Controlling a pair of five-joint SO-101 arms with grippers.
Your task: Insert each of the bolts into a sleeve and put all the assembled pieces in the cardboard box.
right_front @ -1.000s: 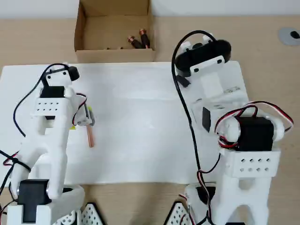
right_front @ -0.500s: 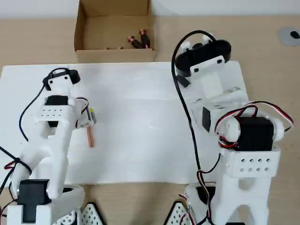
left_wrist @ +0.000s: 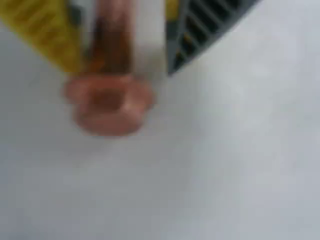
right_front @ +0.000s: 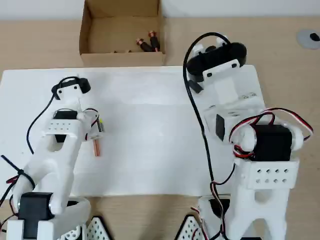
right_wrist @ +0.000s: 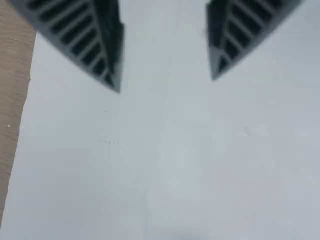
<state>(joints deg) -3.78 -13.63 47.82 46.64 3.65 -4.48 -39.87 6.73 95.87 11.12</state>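
My left gripper [left_wrist: 122, 70] spread astride the bolt [left_wrist: 109, 102] near the white sheet's [right_front: 150, 150] left edge, yellow finger [left_wrist: 45, 35] against its shaft, head just past my fingertips, right gripper [right_wrist: 165, 82] spread too

On sheet [right_front: 150, 150], left side: bolt [right_front: 96, 148]. Behind sheet: cardboard box [right_front: 122, 59], assembled pieces [right_front: 147, 43] inside.

1. i see a light wooden table [right_front: 280, 45] across the whole high view.
2. a big white sheet [right_front: 150, 140] lies flat over its middle, with bare wood past the far and near edges.
3. a small grey round fitting [right_front: 308, 38] sits in the wood at the far right, with a dark spot on it.
4. a pale strip [right_front: 225, 7] runs beyond the table's far edge; i can't tell if it's wall or floor.
5. the light is even, shadows soft.
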